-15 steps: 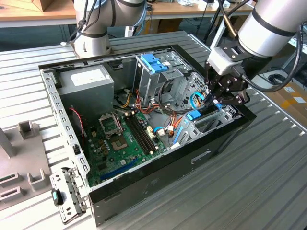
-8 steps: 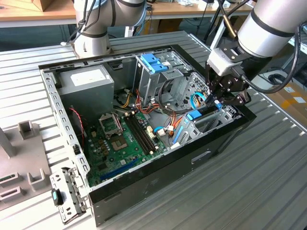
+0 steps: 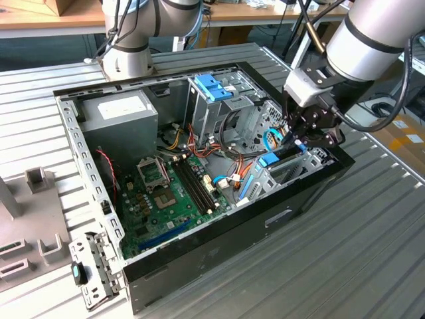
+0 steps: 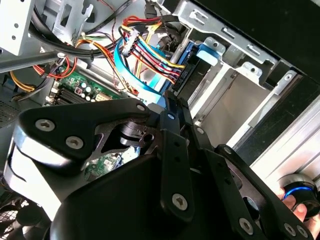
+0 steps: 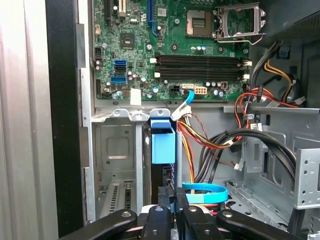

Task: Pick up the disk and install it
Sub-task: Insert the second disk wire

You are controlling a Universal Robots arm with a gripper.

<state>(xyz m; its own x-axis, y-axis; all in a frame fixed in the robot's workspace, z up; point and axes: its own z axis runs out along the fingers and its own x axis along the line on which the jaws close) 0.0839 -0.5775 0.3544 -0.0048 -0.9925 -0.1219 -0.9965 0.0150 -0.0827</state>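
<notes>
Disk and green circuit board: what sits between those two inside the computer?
In the first wrist view, a silver metal rim of the drive bay runs between the disk and the circuit board.

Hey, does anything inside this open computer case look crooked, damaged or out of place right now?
Nothing stands out. The blue-railed dark grey disk stands on edge in the metal drive bay by the case wall, with the black gripper at its end. Nothing looks broken.

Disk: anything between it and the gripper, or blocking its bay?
Nothing visible does. The gripper is right at the disk, which stands on edge inside the metal bay. A flat blue cable loops beside the gripper, not across the slot.
</notes>
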